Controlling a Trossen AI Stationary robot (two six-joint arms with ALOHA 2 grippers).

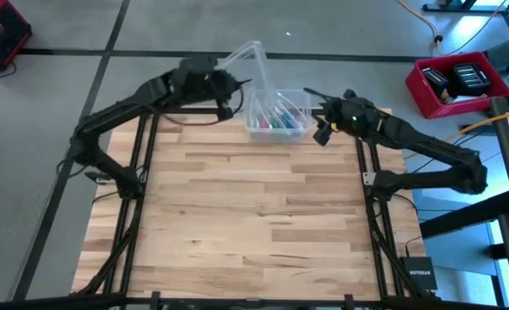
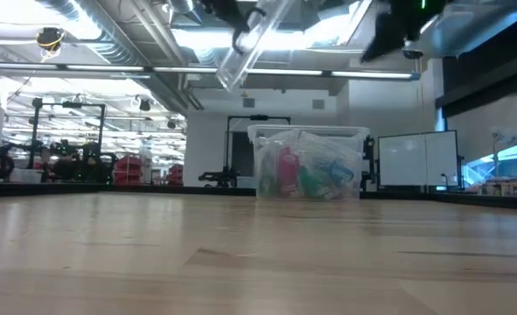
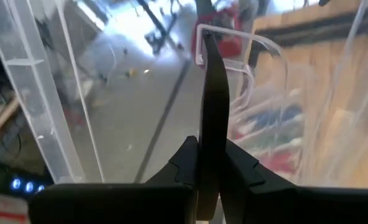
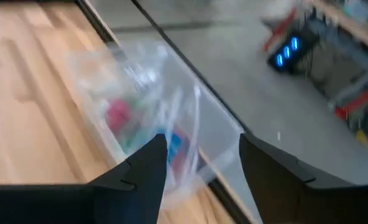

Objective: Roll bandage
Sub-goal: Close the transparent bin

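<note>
Bandage (image 4: 173, 144): blue scrap inside clear box (image 1: 277, 116)

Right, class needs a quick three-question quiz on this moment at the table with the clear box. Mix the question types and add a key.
1. True or false: the lid of the clear plastic box is lifted clear of it.
2. Which gripper is clamped on that lid? A) left gripper B) right gripper
3. Fill in: the right gripper's fingers stand ____ above the box.

Key
1. True. The low view shows the lid tilted in the air above the box.
2. A. The left wrist view shows its fingers pinched on the lid's edge.
3. Open, with nothing between them.
</note>
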